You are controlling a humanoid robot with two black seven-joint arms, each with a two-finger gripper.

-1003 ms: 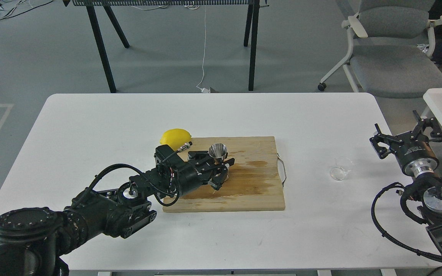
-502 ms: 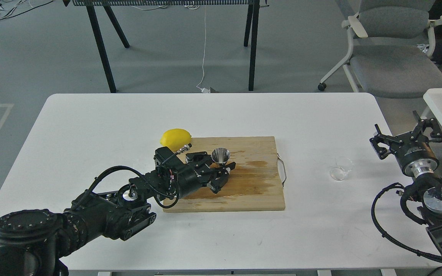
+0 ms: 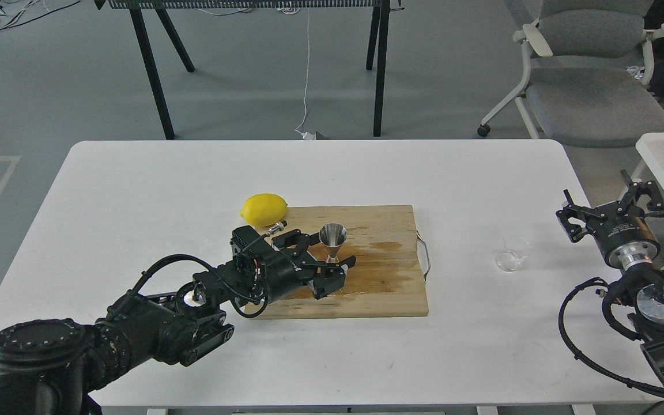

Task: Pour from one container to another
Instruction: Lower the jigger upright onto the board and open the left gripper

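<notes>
My left end effector [image 3: 332, 266] spread wide around upright jigger [image 3: 332, 242] on board [image 3: 378, 276]; right end effector [image 3: 611, 199] wide, near cup [image 3: 510, 253].

Steel jigger [image 3: 332, 242] upright on wooden board [image 3: 378, 288], left hand [image 3: 323, 262] around its waist.

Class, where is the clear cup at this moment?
In the head view, the clear cup stands on the white table right of the cutting board, just left of the right gripper.
</notes>
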